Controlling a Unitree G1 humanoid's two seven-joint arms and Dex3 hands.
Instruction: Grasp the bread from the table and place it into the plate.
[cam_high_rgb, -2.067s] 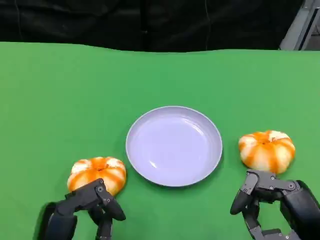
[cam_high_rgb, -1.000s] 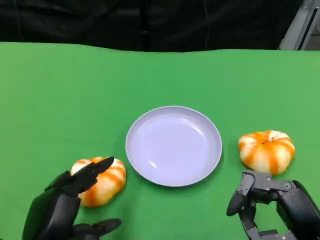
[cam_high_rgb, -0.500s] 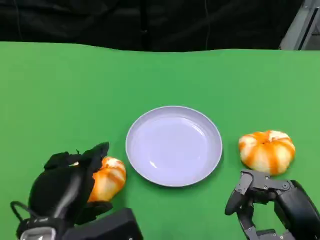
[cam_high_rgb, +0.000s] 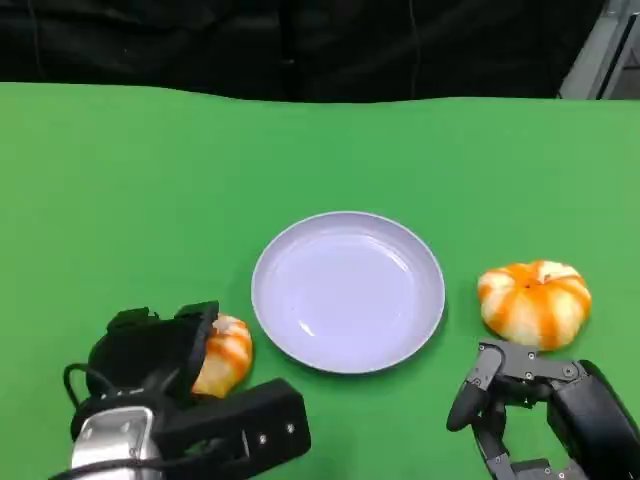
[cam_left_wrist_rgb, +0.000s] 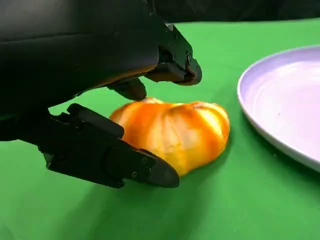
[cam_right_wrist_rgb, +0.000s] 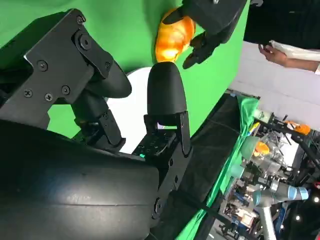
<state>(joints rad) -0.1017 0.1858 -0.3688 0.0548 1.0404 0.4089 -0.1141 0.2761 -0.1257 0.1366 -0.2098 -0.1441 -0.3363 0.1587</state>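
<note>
**Orange bun under our left hand, plate waiting alongside**

Orange and white stripes peek out from beneath our left hand (cam_high_rgb: 150, 350), and that is the near round bread bun (cam_high_rgb: 226, 352), sitting on the green desk (cam_high_rgb: 120, 190) just beside the left rim of the pale lilac round plate (cam_high_rgb: 348, 290). From the left wrist view we see our black fingers (cam_left_wrist_rgb: 115, 160) curved around the bun (cam_left_wrist_rgb: 175, 132), one set arched above it and another low alongside it; the bun rests on the cloth, and we cannot tell whether the fingers actually press on it or stand a hair off. The plate's rim (cam_left_wrist_rgb: 260, 120) lies close by there.

Over on the other side, a second orange-and-white striped bun (cam_high_rgb: 535, 300) sits on the desk to the right of the plate, apart from it. Our right hand (cam_high_rgb: 520, 400) hangs just in front of that bun, fingers loosely apart and holding nothing. In the right wrist view a person's hand (cam_right_wrist_rgb: 272, 50) shows beyond the desk's edge.
</note>
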